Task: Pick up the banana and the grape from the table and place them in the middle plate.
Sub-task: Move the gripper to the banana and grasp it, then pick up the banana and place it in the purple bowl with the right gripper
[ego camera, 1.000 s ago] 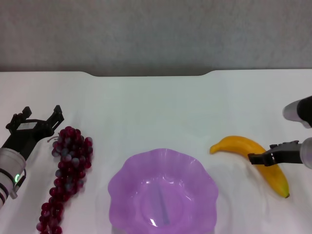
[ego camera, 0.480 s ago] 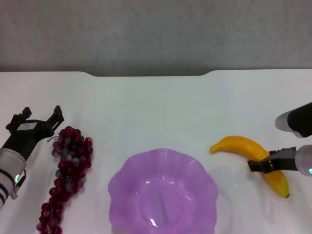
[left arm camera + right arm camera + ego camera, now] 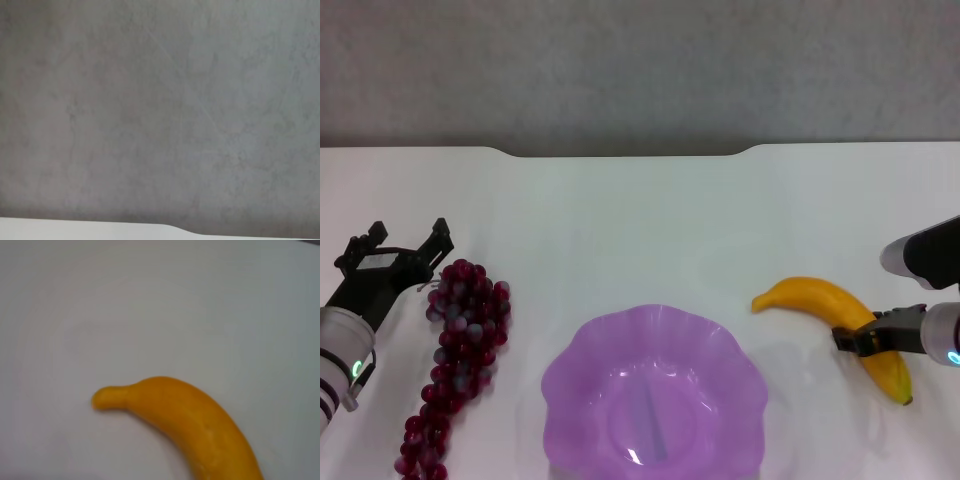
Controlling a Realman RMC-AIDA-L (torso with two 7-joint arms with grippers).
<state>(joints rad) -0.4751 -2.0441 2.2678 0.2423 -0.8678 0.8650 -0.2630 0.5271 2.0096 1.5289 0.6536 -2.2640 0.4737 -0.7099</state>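
Head view: white table (image 3: 640, 220) with notched far edge, grey wall behind; middle plate (image 3: 572, 372), translucent purple with scalloped rim, at the near centre, holding neither fruit; grape (image 3: 460, 350), a long dark red-purple bunch, flat on the table to the left of the plate and clear of its rim; banana (image 3: 840, 330), yellow-orange and gently curved, flat on the table to the right of the plate, stem end towards the plate, dark tip at the near right.

Left gripper (image 3: 398, 262) raised at the far end of the grape bunch, fingers spread apart and grasping nothing, one finger (image 3: 438, 242) just beside the topmost grapes.

Right gripper (image 3: 865, 338) down over the mid-length of the banana, one dark finger (image 3: 880, 335) lying across the fruit; other finger not visible; released or clenched: cannot tell.

Left wrist view: grey wall only, with a strip of table edge.

Right wrist view: stem end and part of the body of the banana, resting on the table.
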